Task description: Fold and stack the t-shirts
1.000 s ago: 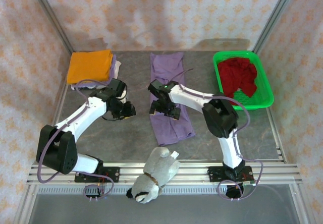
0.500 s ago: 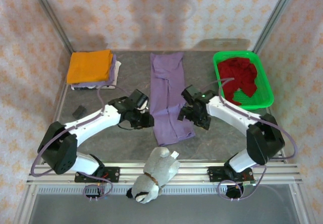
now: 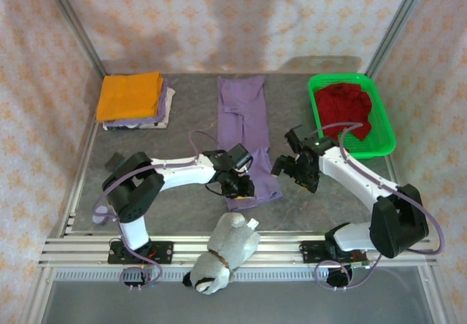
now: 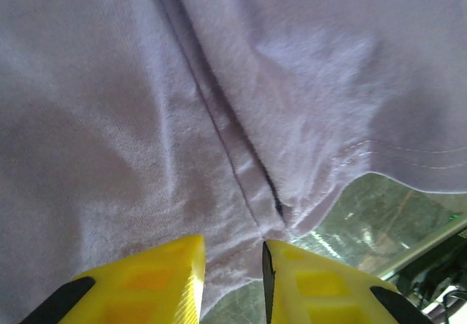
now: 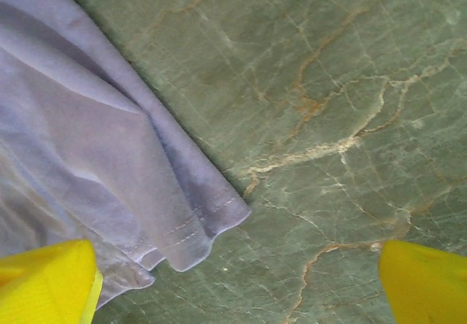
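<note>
Lavender t-shirt [image 3: 244,130] is laid out in the middle of the tabletop [image 3: 190,116], folded into a long narrow strip. Its long axis runs from the far side toward the arms, and the near end leans a touch to the right. The cloth is a plain pale purple, smooth at the far end and more rumpled at the near hem. A lengthwise fold line shows clearly in the left wrist view, with stitched hem lines curving at the edge. The left gripper [image 3: 241,185] sits right on that near end, its jaws drawn close with only a narrow gap and cloth showing in it. Whether they are actually pinching the fabric, I cannot tell. The right gripper [image 3: 295,172] hangs just beside the strip's right edge, jaws spread wide and released. In the right wrist view the shirt's near corner lies on the veined stone surface, close to one finger [image 5: 47,280]. The orange t-shirt [image 3: 130,95] is folded square at the far left corner, resting on paler folded cloth. The dark red t-shirt [image 3: 346,109] lies crumpled in the green basket [image 3: 387,130] at far right. A grey-and-white plush toy [image 3: 222,255] lies on the near rail between the arm bases.
</note>
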Tool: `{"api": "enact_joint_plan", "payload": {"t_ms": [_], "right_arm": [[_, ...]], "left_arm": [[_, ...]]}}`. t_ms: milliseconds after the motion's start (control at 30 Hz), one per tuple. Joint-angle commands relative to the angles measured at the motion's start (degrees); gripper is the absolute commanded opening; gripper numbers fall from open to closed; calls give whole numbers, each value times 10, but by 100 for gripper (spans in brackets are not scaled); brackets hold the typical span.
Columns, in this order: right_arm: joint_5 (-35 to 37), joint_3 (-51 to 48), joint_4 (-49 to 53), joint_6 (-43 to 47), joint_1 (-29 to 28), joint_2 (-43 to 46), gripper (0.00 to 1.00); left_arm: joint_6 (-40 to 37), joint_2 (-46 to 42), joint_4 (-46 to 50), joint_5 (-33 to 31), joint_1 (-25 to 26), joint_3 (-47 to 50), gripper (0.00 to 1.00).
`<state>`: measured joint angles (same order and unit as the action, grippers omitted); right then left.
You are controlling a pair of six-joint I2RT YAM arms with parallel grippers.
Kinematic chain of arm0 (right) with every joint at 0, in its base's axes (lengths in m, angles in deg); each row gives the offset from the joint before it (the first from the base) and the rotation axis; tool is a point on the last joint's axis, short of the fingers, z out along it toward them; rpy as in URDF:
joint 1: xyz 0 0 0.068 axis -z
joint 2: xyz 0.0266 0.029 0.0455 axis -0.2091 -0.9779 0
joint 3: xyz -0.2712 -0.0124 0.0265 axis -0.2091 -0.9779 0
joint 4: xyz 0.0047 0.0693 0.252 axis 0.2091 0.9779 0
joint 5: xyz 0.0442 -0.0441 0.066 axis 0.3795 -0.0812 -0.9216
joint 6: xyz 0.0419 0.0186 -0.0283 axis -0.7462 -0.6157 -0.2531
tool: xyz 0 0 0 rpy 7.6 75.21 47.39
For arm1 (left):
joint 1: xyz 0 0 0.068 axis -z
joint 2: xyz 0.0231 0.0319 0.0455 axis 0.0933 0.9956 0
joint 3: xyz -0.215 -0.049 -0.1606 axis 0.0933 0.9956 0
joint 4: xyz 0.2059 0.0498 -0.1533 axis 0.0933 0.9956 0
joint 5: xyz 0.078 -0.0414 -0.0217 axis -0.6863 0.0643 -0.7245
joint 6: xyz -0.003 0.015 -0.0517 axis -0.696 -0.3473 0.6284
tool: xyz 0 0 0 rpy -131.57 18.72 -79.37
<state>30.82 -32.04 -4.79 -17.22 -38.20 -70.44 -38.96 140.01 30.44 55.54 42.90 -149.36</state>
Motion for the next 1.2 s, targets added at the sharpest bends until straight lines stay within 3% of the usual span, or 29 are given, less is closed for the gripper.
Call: {"api": "enact_joint_plan", "payload": {"t_ms": [0, 233, 467, 533, 633, 833, 1033, 1167], "right_arm": [[-18, -22, -16, 13, 5, 10, 99], [-44, -60, -47, 0, 5, 0, 99], [-41, -76, -20, 4, 5, 5, 96], [-49, -87, -17, 3, 5, 11, 91], [-80, -106, -21, 4, 3, 14, 76], [-132, -111, -43, 2, -17, 4, 51], [-136, -115, -64, -8, -31, 2, 44], [-168, -126, -105, -30, -33, 6, 34]], "left_arm": [[-7, 8, 41, -14, 10, -4, 29], [-25, -21, 85, -45, 11, 35, 29], [-46, -31, 105, -23, 11, 61, 28], [-56, -38, 130, -35, 11, 60, 27], [-72, -45, 161, -52, 9, 52, 27], [-67, -60, 141, -37, 9, 40, 27], [-57, -101, 132, -33, -10, 19, 28], [-57, -119, 134, -25, -32, 20, 28]]}}
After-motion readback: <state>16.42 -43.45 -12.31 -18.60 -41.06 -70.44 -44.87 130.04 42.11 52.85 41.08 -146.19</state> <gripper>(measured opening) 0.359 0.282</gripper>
